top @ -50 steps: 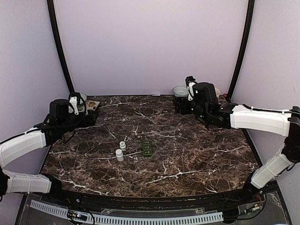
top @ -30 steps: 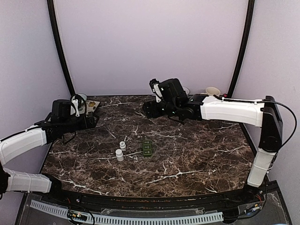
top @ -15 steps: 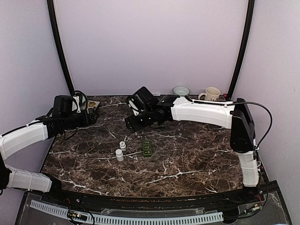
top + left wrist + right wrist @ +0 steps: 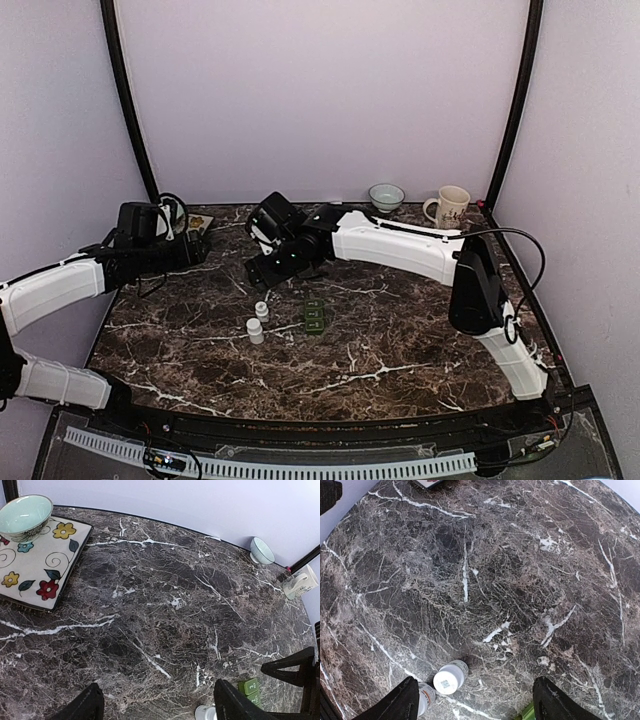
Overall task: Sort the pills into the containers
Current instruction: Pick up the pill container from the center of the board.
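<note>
The containers are a dark green compartment box (image 4: 315,317) lying mid-table, also at the lower right of the left wrist view (image 4: 250,687). Two small white bottles (image 4: 262,311) (image 4: 255,331) stand just left of it. In the right wrist view one bottle (image 4: 449,677) shows its cap, and the other (image 4: 425,698) is partly behind a finger. No loose pills show. My right gripper (image 4: 262,272) hovers behind the bottles, open and empty (image 4: 475,697). My left gripper (image 4: 195,250) is at the back left, open over bare marble (image 4: 157,702).
A flowered square plate (image 4: 35,565) with a pale green bowl (image 4: 24,515) sits in the back left corner. A small bowl (image 4: 386,195) and a mug (image 4: 449,207) stand at the back right. The right arm stretches across the back half of the table.
My right arm has swung from the back right corner across to the left, ending behind the bottles. The left arm has shifted only slightly.
</note>
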`<action>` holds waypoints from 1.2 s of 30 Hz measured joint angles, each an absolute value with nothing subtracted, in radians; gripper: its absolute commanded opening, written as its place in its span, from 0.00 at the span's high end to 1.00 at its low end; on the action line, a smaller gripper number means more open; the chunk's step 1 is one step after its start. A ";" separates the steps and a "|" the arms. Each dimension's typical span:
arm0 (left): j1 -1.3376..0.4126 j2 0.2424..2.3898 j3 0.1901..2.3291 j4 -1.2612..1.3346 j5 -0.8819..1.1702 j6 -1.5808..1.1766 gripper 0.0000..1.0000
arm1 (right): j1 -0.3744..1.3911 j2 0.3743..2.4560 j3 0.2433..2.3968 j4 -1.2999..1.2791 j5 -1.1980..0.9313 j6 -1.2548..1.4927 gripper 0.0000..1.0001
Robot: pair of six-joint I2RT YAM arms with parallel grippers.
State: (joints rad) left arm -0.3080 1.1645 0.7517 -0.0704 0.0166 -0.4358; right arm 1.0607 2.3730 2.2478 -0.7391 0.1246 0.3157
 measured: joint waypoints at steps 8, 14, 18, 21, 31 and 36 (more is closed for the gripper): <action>-0.308 1.149 0.720 -0.080 0.007 -0.492 0.24 | 1.063 2.392 2.267 -0.767 0.093 0.335 0.24; -0.308 1.143 0.697 -0.081 0.011 -0.515 0.27 | 1.071 2.418 2.270 -0.776 0.073 0.339 0.29; -0.308 1.143 0.686 -0.084 0.014 -0.521 0.28 | 1.084 2.444 2.274 -0.791 0.062 0.340 0.31; -0.308 1.142 0.683 -0.085 0.019 -0.524 0.28 | 1.094 2.461 2.284 -0.803 0.060 0.342 0.32; -0.308 1.142 0.664 -0.084 0.030 -0.529 0.28 | 1.102 2.473 2.310 -0.822 0.056 0.347 0.41; -0.308 1.142 0.663 -0.084 0.033 -0.531 0.29 | 1.102 2.485 2.331 -0.829 0.056 0.350 0.40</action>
State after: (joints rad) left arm -0.3080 1.1419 0.6632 -0.0837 0.0334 -0.5308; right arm 1.1015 2.4851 2.3310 -0.8288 0.0555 0.3504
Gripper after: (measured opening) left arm 0.716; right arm 0.578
